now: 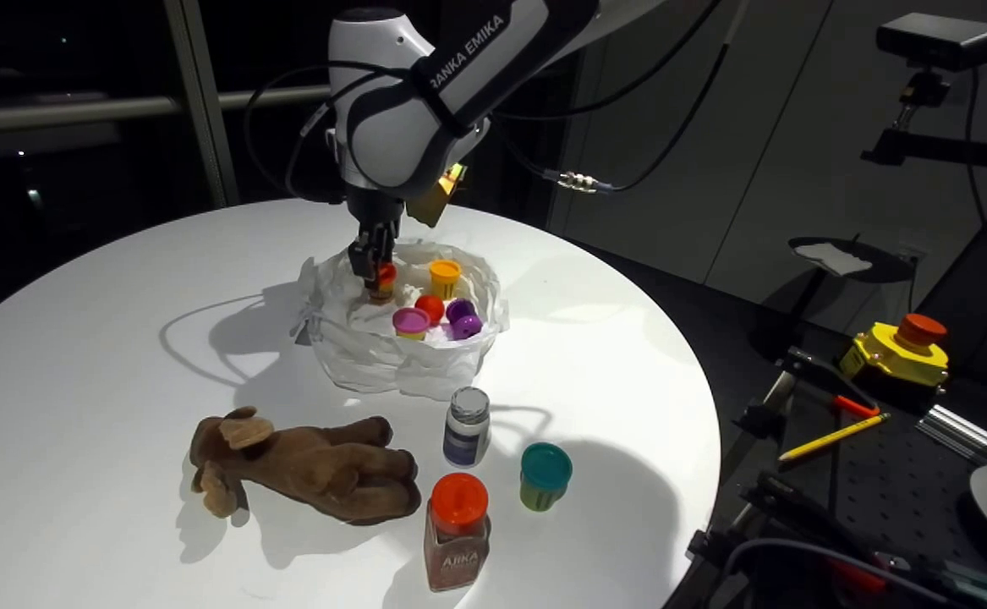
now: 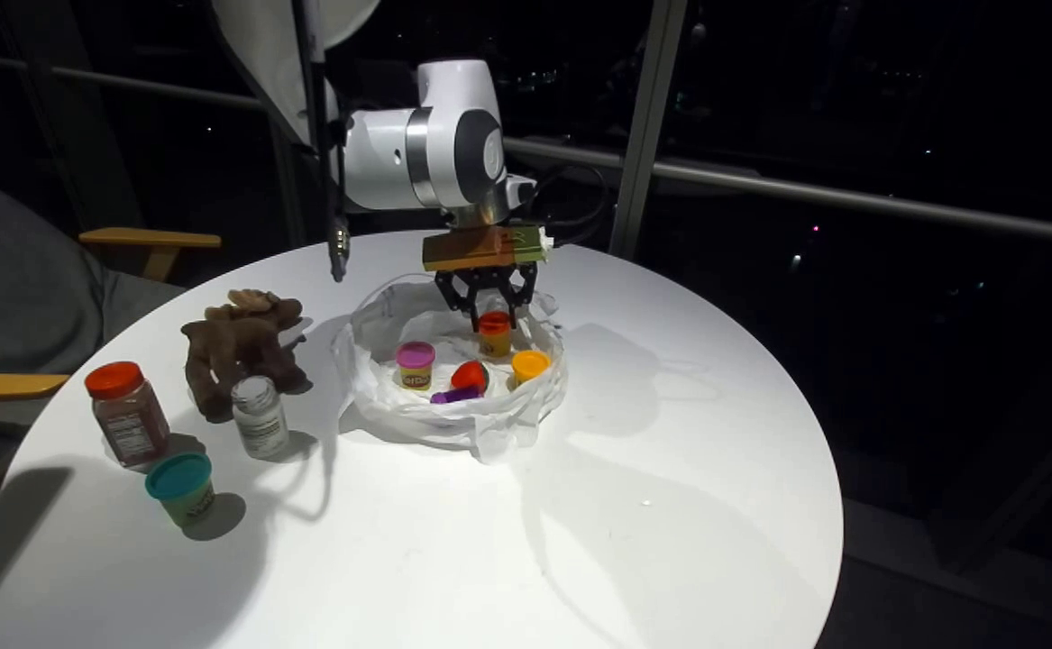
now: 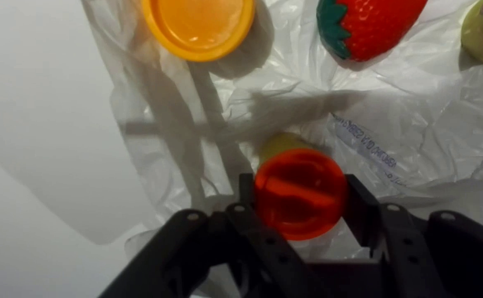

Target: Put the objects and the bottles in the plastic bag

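Note:
The white plastic bag (image 1: 392, 372) lies open like a basket on the round table; it also shows in an exterior view (image 2: 453, 433). My gripper (image 2: 494, 323) points down inside it. In the wrist view its fingers (image 3: 299, 194) touch both sides of a red-lidded tub (image 3: 301, 207), low in the bag. The bag also holds an orange-lidded tub (image 1: 445, 277), a pink-lidded tub (image 2: 416, 365), a strawberry (image 3: 369, 29) and a purple object (image 1: 463, 320). Outside lie a brown plush toy (image 1: 315, 465), a white bottle (image 1: 466, 427), a red-capped jar (image 1: 457, 541) and a teal-lidded tub (image 1: 544, 478).
The bag's crumpled rim stands up around the gripper. The round white table (image 2: 670, 559) ends in a curved edge. A black cable (image 1: 688, 135) hangs from the arm. A yellow stop button box (image 1: 899, 355) and a pencil (image 1: 836, 437) lie off the table.

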Tool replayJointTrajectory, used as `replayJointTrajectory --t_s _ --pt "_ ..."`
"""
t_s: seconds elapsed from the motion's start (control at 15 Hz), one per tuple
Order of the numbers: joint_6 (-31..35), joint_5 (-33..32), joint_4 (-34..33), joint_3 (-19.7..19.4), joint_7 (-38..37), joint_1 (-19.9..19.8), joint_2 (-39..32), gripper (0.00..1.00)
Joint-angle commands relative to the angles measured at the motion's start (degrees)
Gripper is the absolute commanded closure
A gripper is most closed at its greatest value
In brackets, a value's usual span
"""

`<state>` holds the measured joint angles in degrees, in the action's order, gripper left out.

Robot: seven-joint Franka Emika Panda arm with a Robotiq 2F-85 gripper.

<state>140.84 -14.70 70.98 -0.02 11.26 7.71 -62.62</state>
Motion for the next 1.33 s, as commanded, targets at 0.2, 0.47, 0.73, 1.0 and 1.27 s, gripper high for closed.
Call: replayJointTrajectory --t_s 0.2,0.47,0.73,1.0,1.27 --pt "-1.74 0.24 1.36 0.42 0.91 -0.05 2.3 0.07" --pt "2.36 -0.31 13.63 0.47 -0.85 0.5 11.08 0.0" --pt "4.56 1.18 23.58 2.2 -2.45 0.35 18.47 0.0" --pt "7.2 4.49 34.64 3.65 -8.33 0.57 25.96 0.0" --pt "12.05 7.01 46.63 4.45 -12.5 1.41 32.27 0.0"
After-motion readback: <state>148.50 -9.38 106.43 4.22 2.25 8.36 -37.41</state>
